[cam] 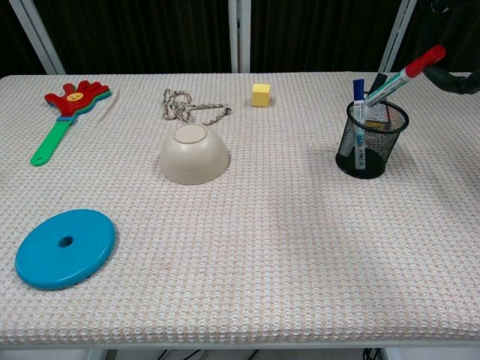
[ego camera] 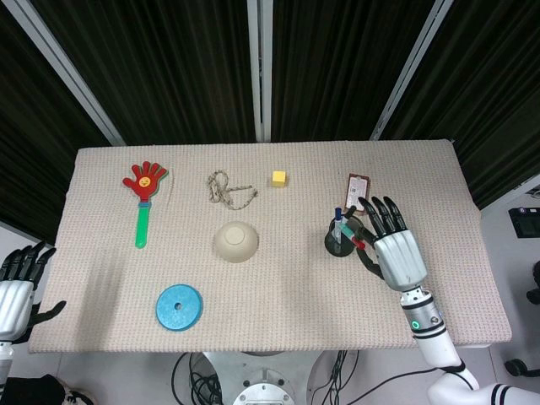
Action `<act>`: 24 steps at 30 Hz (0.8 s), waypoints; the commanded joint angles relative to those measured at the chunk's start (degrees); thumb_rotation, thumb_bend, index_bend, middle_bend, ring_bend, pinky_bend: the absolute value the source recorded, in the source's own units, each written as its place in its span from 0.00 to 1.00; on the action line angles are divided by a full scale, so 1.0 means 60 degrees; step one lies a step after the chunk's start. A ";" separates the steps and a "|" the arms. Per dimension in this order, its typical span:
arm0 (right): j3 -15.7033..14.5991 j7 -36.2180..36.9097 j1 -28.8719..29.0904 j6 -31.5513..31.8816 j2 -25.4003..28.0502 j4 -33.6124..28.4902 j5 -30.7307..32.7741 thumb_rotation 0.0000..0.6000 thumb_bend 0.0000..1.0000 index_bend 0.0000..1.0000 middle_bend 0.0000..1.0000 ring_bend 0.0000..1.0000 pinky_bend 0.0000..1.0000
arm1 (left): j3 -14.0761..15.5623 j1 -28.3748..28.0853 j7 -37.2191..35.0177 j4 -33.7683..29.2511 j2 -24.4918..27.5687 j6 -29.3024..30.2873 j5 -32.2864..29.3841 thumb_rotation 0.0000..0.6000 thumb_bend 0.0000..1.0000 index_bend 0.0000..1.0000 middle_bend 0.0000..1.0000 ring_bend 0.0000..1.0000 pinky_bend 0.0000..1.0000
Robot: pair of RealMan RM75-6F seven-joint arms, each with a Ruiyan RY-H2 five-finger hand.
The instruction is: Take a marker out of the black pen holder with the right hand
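Observation:
The black mesh pen holder (ego camera: 340,240) (cam: 367,142) stands on the right part of the table. My right hand (ego camera: 393,250) hovers just right of it and pinches a red-capped marker (cam: 409,71). The marker tilts up to the right, with its lower end still inside the holder. In the chest view only a dark finger (cam: 454,81) shows by the red cap. A blue marker (cam: 358,97) and a dark one stay upright in the holder. My left hand (ego camera: 14,285) hangs off the table's left edge with its fingers apart, holding nothing.
An upturned beige bowl (ego camera: 235,240) sits mid-table, and a blue disc (ego camera: 179,305) lies front left. A red hand clapper (ego camera: 142,190), a rope (ego camera: 229,190) and a yellow cube (ego camera: 278,178) lie along the back. A small brown packet (ego camera: 359,186) lies behind the holder.

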 commanded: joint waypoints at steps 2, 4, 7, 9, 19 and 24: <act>-0.0167 -0.0302 0.0046 -0.0024 -0.0075 -0.0303 -0.0381 1.00 0.33 0.68 0.08 0.00 0.00 | -0.0002 0.0020 -0.0018 0.0017 0.0028 0.0036 0.0005 1.00 0.15 0.11 0.02 0.00 0.06; -0.0199 -0.0384 0.0120 -0.0130 -0.0211 -0.0306 -0.0480 1.00 0.33 0.69 0.08 0.00 0.00 | 0.0004 0.0028 -0.0019 0.0017 0.0050 0.0058 0.0026 1.00 0.15 0.11 0.02 0.00 0.06; -0.0166 -0.0515 0.0298 -0.0409 -0.0542 -0.0113 -0.0463 1.00 0.33 0.69 0.08 0.00 0.00 | 0.0001 0.0044 -0.0063 0.0023 0.0067 0.0080 0.0021 1.00 0.15 0.11 0.02 0.00 0.06; -0.0067 -0.0657 0.0474 -0.0696 -0.0887 0.0254 -0.0293 1.00 0.33 0.69 0.08 0.00 0.00 | 0.0000 0.0058 -0.0129 0.0061 0.0069 0.0075 -0.0007 1.00 0.15 0.11 0.02 0.00 0.06; 0.0044 -0.0782 0.0793 -0.1415 -0.1959 0.1633 0.0461 1.00 0.33 0.70 0.08 0.00 0.00 | -0.0051 0.0130 -0.0511 0.0325 0.0092 0.0026 -0.0225 1.00 0.15 0.11 0.02 0.00 0.06; -0.0268 -0.0986 0.0741 -0.1969 -0.1700 0.1437 0.0824 1.00 0.28 0.49 0.04 0.00 0.00 | -0.0053 0.0122 -0.0558 0.0367 0.0079 0.0001 -0.0216 1.00 0.15 0.11 0.02 0.00 0.06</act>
